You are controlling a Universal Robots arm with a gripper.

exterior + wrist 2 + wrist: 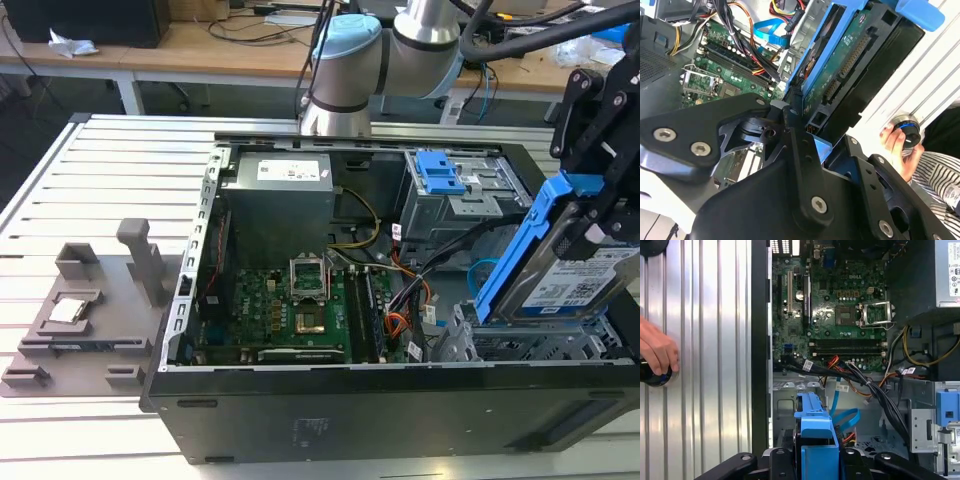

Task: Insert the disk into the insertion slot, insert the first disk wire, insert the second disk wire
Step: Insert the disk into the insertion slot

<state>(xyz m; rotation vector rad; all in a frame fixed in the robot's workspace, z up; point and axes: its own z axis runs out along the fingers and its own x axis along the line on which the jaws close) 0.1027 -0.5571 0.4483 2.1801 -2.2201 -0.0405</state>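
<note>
Black end effector — fingertips hidden by the bracket — clamps the blue-framed silver rectangular disk, tilted just beneath it over the perforated metal insertion slot.

disk tilted above insertion slot | motherboard on exterior view's left of slot

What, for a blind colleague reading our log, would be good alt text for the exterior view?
A robot's claw holds a blue-framed hard drive, tilted steeply, over a low perforated metal cage at the exterior view's right of an open computer case. The motherboard lies exposed; the case rests on a ribbed table.
</note>
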